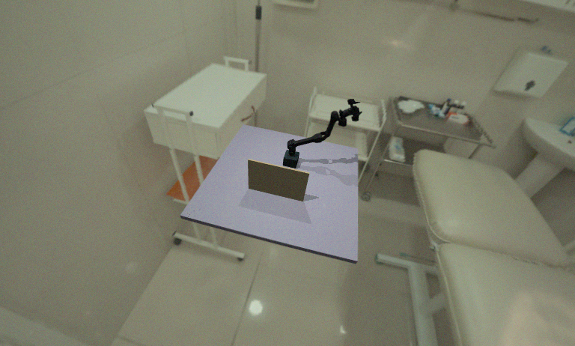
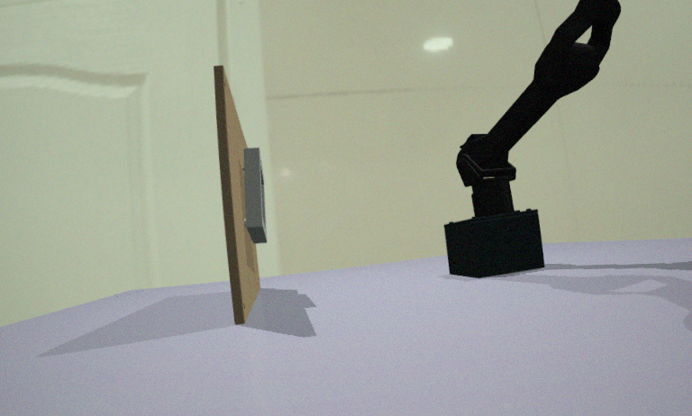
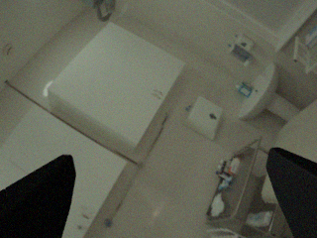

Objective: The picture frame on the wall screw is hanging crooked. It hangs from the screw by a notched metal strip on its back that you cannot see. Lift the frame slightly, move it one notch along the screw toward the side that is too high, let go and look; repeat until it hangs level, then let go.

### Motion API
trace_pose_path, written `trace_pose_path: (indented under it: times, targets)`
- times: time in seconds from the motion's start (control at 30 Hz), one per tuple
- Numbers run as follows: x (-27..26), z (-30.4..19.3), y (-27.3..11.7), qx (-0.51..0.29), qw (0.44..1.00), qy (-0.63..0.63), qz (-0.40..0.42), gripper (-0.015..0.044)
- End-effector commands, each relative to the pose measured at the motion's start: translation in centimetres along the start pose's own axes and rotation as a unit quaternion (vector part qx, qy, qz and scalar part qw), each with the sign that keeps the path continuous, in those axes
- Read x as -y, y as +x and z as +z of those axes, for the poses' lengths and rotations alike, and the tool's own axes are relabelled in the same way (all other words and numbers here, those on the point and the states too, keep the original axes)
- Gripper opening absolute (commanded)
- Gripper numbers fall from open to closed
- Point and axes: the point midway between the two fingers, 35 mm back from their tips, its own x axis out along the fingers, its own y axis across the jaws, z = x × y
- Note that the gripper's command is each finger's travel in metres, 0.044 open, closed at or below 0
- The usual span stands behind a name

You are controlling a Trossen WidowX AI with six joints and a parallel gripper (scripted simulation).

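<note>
From where I stand, the picture frame [image 2: 253,194] is the grey-edged piece on the side of the upright wooden board [image 1: 277,180] [image 2: 228,197] that faces the arm's base [image 1: 290,159] [image 2: 495,243]; it shows left of centre in the exterior view, and the board hides it in the top view. The gripper [image 1: 357,108] [image 3: 173,163] is up at the upper right of the top view, well apart from the board, its jaws spread wide with nothing between them. What the next move turns on, I'd say, is that gap: the arm must swing back and come down on the base's side of the board. I see the frame nearly edge-on, so I cannot tell its long axis or which side rides high; a square look should come first, lest it be shifted the wrong way. As for containers, the steel tray trolley [image 1: 441,132] [image 3: 254,171], right of the gripper in the top view, carries a white bundle and small coloured packets.
</note>
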Motion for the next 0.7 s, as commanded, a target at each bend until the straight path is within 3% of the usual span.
trace_pose_path:
  times: [0.0,0.17,0.43,0.67]
  targets:
    - [-0.2,0.0,-0.1,0.002,1.0,0.003,0.003,0.0374]
    - [-5.7,0.4,-2.1,0.054,0.99,0.093,0.091,0.026]
    - [-14.9,0.4,-9.0,0.087,0.913,0.275,0.289,0.026]
    - [-20.7,-0.3,-18.2,0.035,0.774,0.426,0.467,0.026]
